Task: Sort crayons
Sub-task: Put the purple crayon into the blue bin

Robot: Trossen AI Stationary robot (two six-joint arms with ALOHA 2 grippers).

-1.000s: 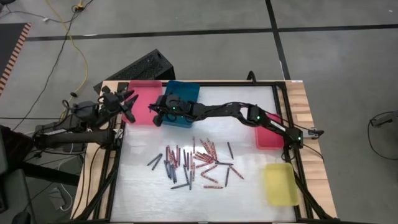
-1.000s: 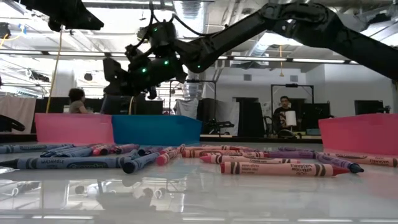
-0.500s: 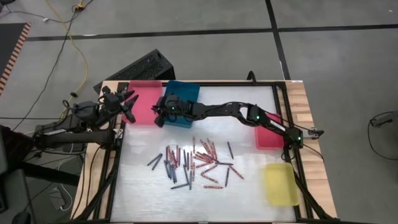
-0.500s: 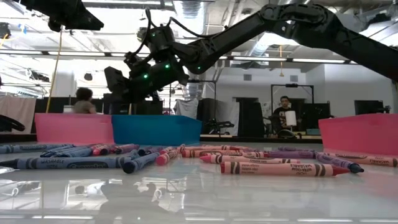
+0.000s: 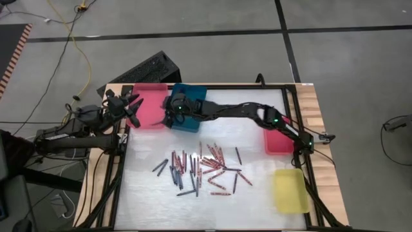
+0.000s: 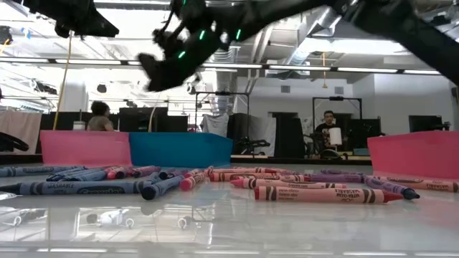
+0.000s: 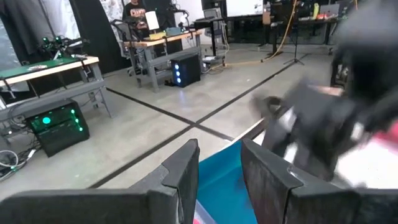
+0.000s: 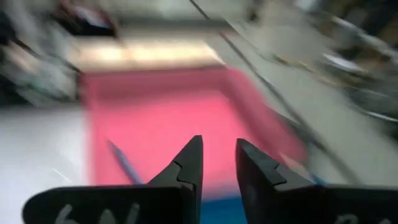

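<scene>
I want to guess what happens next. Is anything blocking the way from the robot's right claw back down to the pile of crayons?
Nothing visible blocks it. The right gripper hangs above the blue tray at the table's far side, its jaws slightly apart and empty. The crayons lie loose mid-table, with only bare tabletop between. The left gripper waits at the left edge by the pink tray.

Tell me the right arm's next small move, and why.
Probably swing back to the crayon pile for another pick. The right gripper hangs over the blue tray, by the pink tray, its fingers apart with nothing between them, while many crayons are unsorted mid-table. The left gripper waits at the table's left edge.
</scene>
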